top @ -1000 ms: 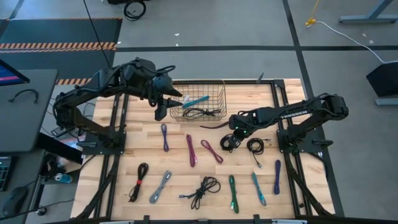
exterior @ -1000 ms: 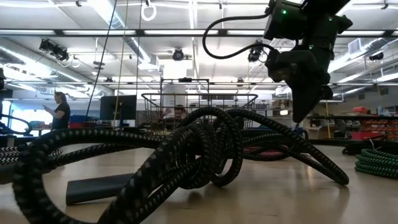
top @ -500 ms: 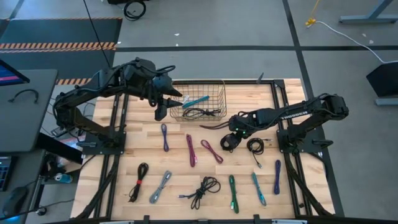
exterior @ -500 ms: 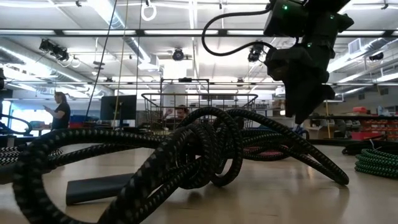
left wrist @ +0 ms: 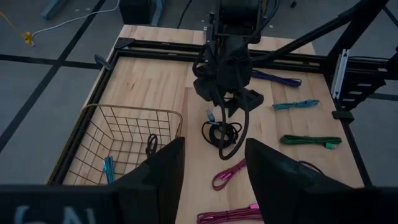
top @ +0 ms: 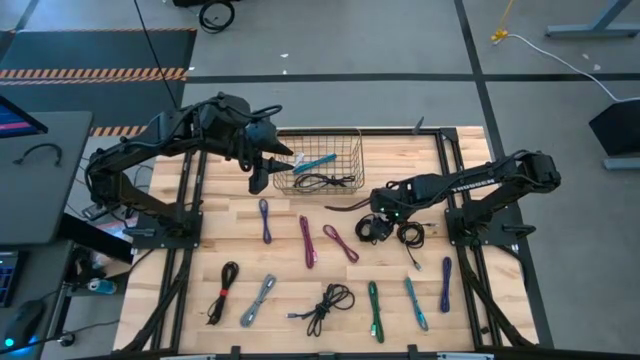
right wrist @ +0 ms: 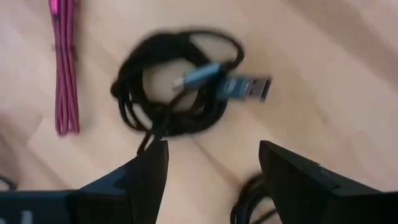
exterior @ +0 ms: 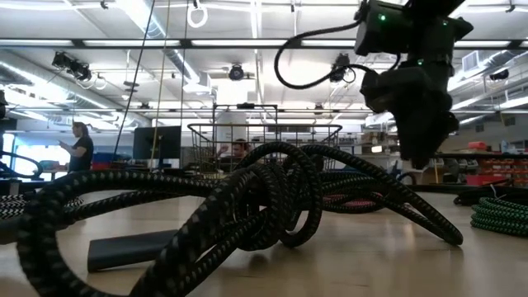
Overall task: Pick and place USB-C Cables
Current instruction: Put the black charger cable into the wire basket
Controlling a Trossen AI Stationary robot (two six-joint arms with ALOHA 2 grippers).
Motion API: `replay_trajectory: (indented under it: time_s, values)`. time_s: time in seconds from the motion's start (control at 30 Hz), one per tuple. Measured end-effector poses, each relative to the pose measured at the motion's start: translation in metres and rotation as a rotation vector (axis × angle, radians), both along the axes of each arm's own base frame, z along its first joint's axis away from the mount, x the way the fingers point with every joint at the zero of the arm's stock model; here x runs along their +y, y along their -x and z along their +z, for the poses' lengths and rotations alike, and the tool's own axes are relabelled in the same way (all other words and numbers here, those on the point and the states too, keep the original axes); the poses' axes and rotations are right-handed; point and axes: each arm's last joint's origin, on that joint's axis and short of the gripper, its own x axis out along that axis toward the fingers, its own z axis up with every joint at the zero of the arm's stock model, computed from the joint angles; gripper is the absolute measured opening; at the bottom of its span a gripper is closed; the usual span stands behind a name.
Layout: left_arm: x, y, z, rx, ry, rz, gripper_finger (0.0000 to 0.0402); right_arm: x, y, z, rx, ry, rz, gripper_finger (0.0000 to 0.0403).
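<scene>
Two dark arms work over one pale wooden worktop (top: 215, 255) on a grey concrete floor (top: 350, 40) marked with black lines.

Left side: the left gripper (top: 258, 180) hangs beside the left rim of the wire basket (top: 345, 150), fingers partly apart, nothing between them. A black cable with a red tie (top: 222, 290) and a grey cable (top: 257, 300) lie along the near edge.

Centre: the basket holds a teal cable (top: 318, 161) and a black cable (top: 325, 181). In front of it lie a blue cable (top: 265, 220), a magenta cable (top: 307, 241) and a second magenta cable (top: 340, 242); nearer still, a loose black cable (top: 328, 305) and a green cable (top: 374, 309).

Right side: the right gripper (top: 375, 228) stands over a coiled black cable (right wrist: 180, 81), fingers partly apart, empty. Another black coil (top: 411, 236) lies just beside it; a teal cable (top: 416, 303) and a purple cable (top: 445, 283) lie further right.

Room, low view: a person (exterior: 81, 148) stands far left under ceiling lights.

Change over the last second: the right gripper has gone from nearly closed to partly open and shifted slightly right; the left arm has not moved.
</scene>
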Motion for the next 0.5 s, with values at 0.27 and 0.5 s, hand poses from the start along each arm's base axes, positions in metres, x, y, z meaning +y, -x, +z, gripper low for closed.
replay_trajectory:
  time_s: [0.27, 0.5]
  values:
    - [0.0, 0.0, 0.0, -0.005, -0.002, 0.0, 0.0174, -0.001, -0.004, 0.001, -0.042, 0.039, -0.009, 0.0257]
    - [0.0, -0.001, 0.0, -0.007, -0.002, -0.001, 0.0174, -0.013, -0.006, -0.002, -0.036, 0.084, -0.034, 0.0258]
